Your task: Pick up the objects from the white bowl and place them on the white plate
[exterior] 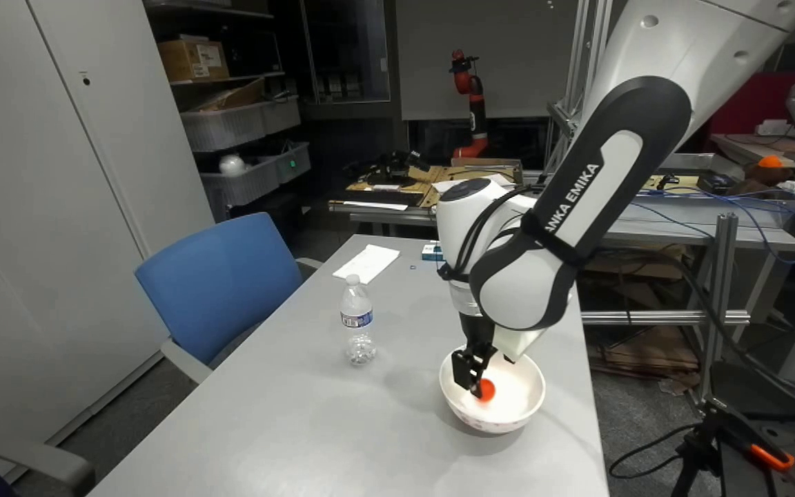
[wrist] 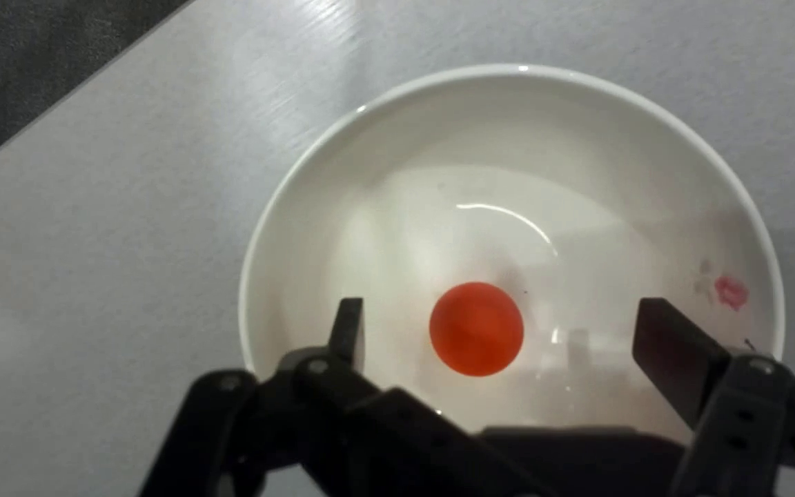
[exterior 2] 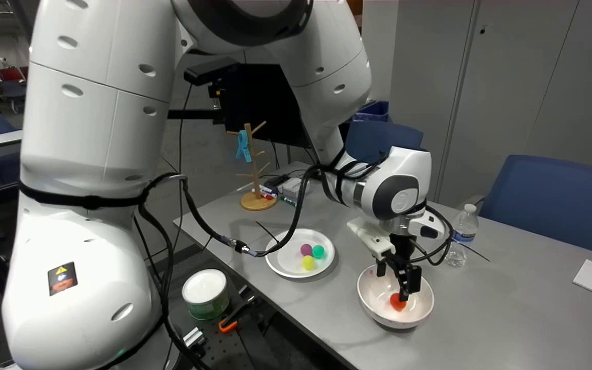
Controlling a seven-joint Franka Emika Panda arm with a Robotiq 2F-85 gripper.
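Observation:
A single orange-red ball [wrist: 477, 329] lies in the white bowl [wrist: 542, 138]. The ball also shows in both exterior views [exterior: 486, 391] [exterior 2: 398, 302], as does the bowl [exterior: 501, 422] [exterior 2: 422, 308]. My gripper [wrist: 499, 310] is open and empty, pointing down into the bowl. In the wrist view the ball sits between the fingers, nearer the left one and touching neither. The gripper also shows in both exterior views [exterior: 493, 377] [exterior 2: 391, 287]. The white plate [exterior 2: 283, 259] holds a purple ball [exterior 2: 306, 250], a green ball [exterior 2: 318, 252] and a yellow ball [exterior 2: 308, 262].
A clear water bottle [exterior: 357, 324] stands near the bowl. A white paper sheet [exterior: 368, 264] lies on the table. A wooden peg stand [exterior 2: 258, 201] with markers by it stands beyond the plate. The arm's black cable [exterior 2: 288, 239] hangs near the plate's edge. Blue chairs [exterior: 221, 276] stand beside the table.

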